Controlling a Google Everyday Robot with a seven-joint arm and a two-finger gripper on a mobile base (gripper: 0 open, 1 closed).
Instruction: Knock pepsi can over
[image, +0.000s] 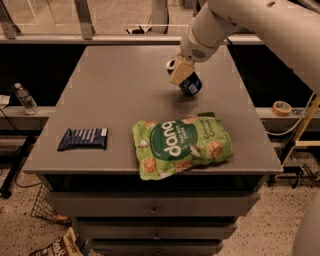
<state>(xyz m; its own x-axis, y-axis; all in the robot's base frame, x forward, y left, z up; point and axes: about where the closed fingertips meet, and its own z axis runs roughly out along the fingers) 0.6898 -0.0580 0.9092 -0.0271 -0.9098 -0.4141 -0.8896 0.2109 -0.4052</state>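
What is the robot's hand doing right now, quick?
Gripper: over the far side of the table, pressed against the leaning pepsi can; it is closed, holding the can.

A large green chip bag (182, 146) lies on the flat grey counter (115, 95). A flat dark-blue wrapper (83, 138) lies left of it. A tilted dark-blue metal pepsi can (191, 86) sits behind it, at the claw (180, 72).
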